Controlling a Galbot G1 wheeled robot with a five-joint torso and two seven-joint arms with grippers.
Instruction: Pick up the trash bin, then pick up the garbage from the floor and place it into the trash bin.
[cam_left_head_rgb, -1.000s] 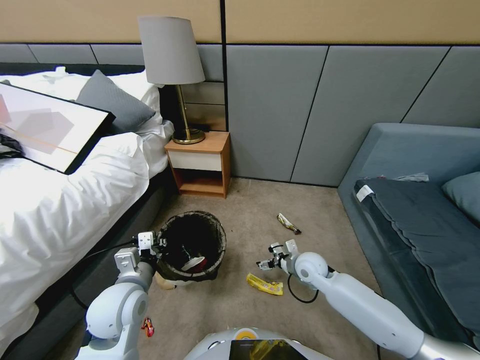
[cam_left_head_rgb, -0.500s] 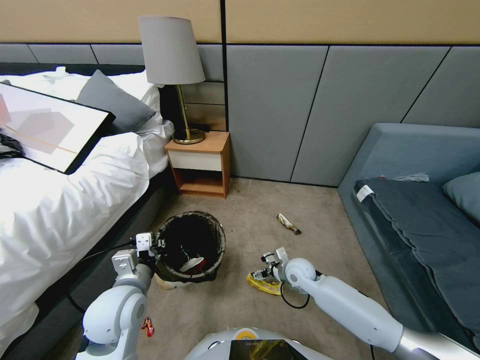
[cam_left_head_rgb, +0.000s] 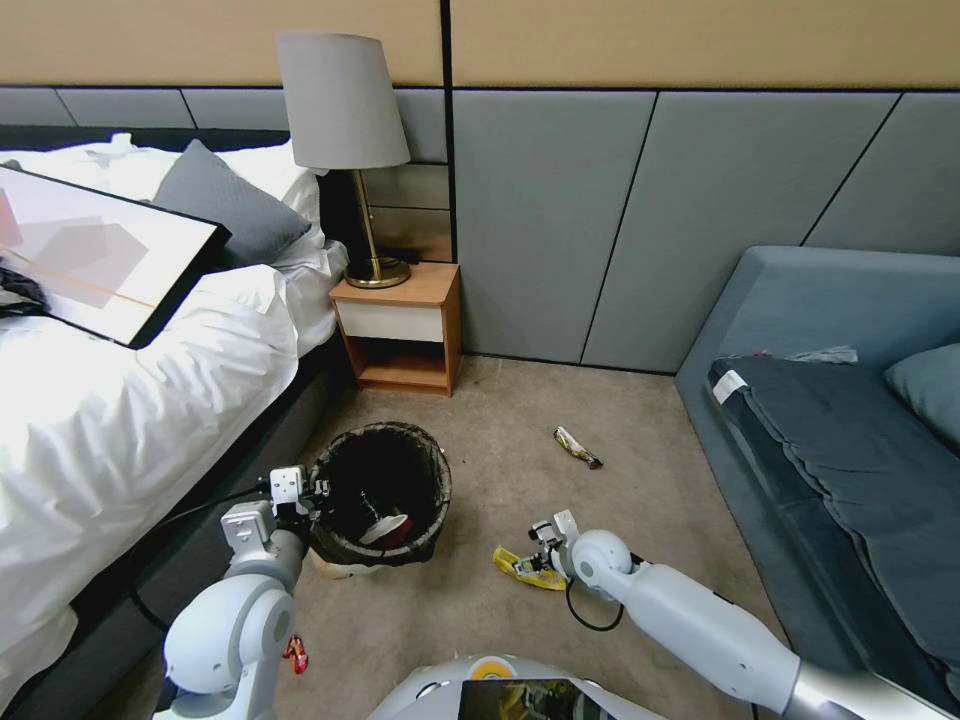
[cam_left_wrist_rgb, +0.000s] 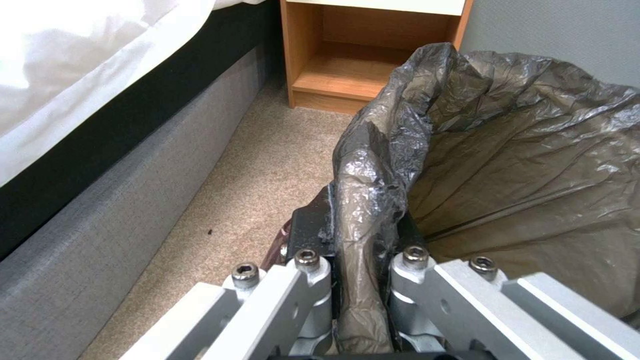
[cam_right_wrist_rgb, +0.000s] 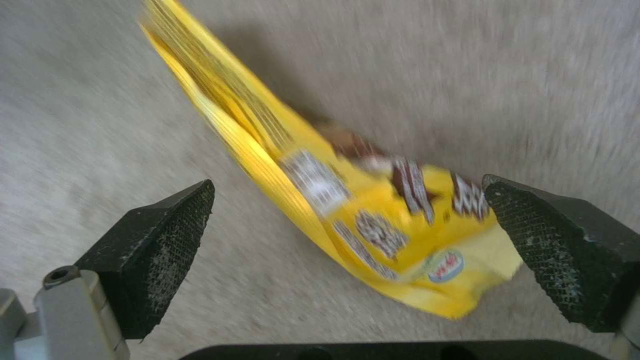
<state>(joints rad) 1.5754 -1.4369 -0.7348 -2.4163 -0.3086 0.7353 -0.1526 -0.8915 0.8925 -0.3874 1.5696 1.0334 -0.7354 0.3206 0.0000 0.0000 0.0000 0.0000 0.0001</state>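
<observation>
The trash bin, white with a dark bag folded over its rim, hangs beside the bed with my left gripper shut on its left rim. In the left wrist view the bagged rim sits pinched between the left gripper. A red-and-white wrapper lies inside the bin. My right gripper is low over the yellow wrapper on the carpet. It stands open, its pads on either side of the yellow wrapper. A dark snack wrapper lies farther off on the floor.
The bed runs along my left, and a wooden nightstand with a lamp stands beyond the bin. A grey sofa is on my right. A small red wrapper lies by my left arm.
My right arm has come down and toward me, bringing the open gripper from above the carpet down over the yellow wrapper. The left gripper and bin have barely shifted.
</observation>
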